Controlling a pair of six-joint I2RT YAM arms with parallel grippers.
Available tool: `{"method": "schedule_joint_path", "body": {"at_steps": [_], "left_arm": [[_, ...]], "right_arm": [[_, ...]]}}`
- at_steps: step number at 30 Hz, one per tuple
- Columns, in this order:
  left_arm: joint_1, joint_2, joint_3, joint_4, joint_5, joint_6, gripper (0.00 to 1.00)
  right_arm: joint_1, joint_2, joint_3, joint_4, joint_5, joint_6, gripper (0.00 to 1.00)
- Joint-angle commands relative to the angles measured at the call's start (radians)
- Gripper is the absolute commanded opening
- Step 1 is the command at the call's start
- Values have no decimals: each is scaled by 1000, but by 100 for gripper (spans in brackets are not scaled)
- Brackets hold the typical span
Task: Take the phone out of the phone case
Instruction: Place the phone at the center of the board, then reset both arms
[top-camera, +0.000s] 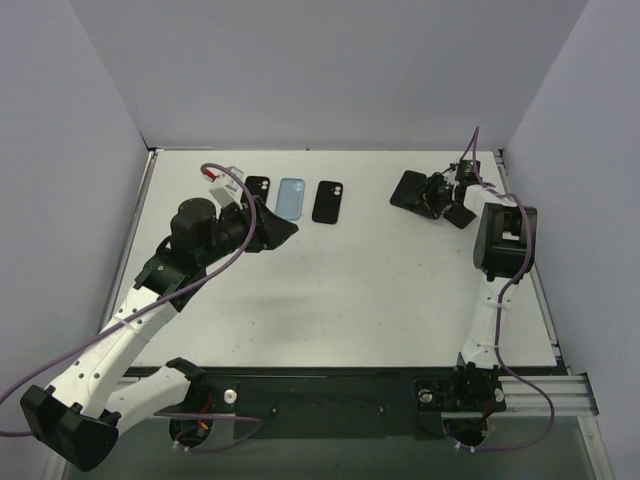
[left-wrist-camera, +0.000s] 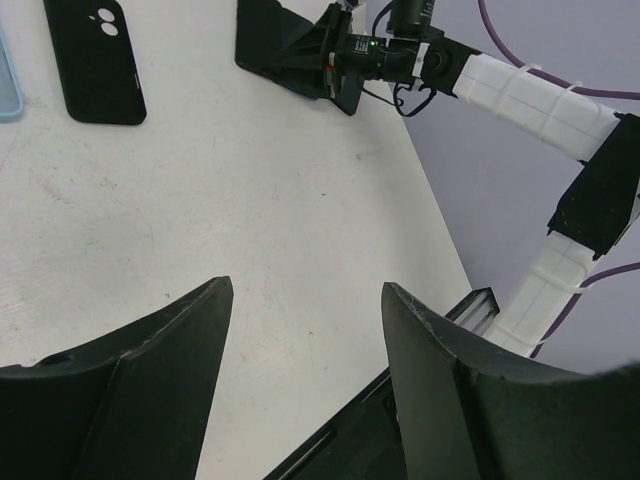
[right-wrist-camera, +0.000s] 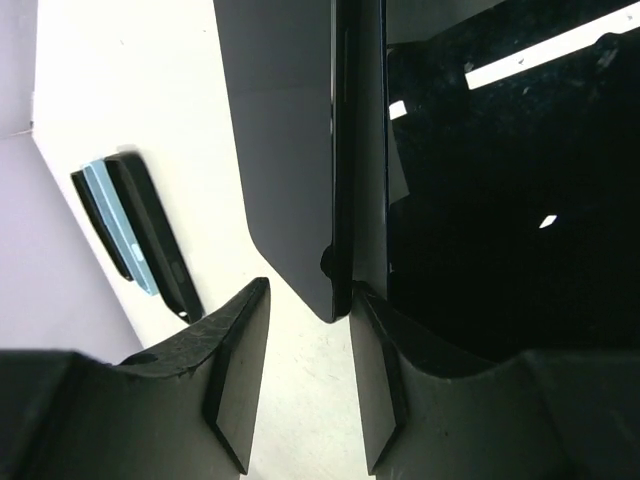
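Phone (top-camera: 408, 188), black and seemingly cased, lies at the upper right of the top view, just left of your right jaws. From the right wrist its long axis runs up the frame, edge-on, near corner between those jaws, which stand slightly parted and not clamped on it. Your left jaws hang wide and empty, well apart beside the three cases (top-camera: 290, 198) upper left; the right arm (top-camera: 500, 240) is nearer

Three cases (top-camera: 290, 198) in a row on the table (top-camera: 350, 300), far side; phone (top-camera: 408, 188) well to their right
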Motion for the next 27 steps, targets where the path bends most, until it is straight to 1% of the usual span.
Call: {"method": "schedule_joint_path", "body": {"at_steps": [1, 5, 8, 11, 15, 18, 19, 20, 21, 22, 23, 24, 25, 26, 27], "left_arm": [[-6, -21, -4, 28, 1, 15, 71], [-7, -18, -6, 31, -2, 10, 71], [-9, -15, -3, 33, 0, 6, 71], [-13, -11, 0, 38, 3, 1, 71], [-19, -17, -9, 39, -13, 0, 71], [-21, -15, -11, 39, -20, 3, 72], [-19, -14, -8, 41, -30, 12, 72], [-21, -18, -3, 41, -34, 13, 72], [-21, -24, -1, 39, -46, 20, 73], [-21, -34, 0, 41, -51, 21, 73], [-21, -40, 3, 42, -75, 29, 75], [-21, -55, 3, 41, -86, 39, 75], [-21, -66, 2, 44, -114, 41, 76], [-21, -81, 2, 41, -132, 47, 77], [-21, -92, 0, 39, -160, 50, 77]], "right_arm": [[-4, -50, 22, -150, 119, -88, 36], [6, -88, 43, -240, 196, -129, 39], [10, -127, 51, -288, 263, -161, 44], [12, -133, 94, -366, 317, -195, 44], [39, -252, 45, -377, 400, -218, 45], [82, -358, -39, -377, 414, -227, 45], [95, -428, -61, -375, 452, -232, 45], [113, -462, -116, -377, 474, -240, 45], [145, -543, -151, -377, 529, -243, 45], [183, -581, -205, -374, 555, -249, 45], [202, -664, -242, -366, 611, -250, 45], [246, -706, -312, -362, 642, -257, 46], [268, -802, -348, -337, 714, -258, 48], [312, -855, -425, -325, 763, -261, 51], [338, -941, -502, -293, 832, -263, 53]]}}
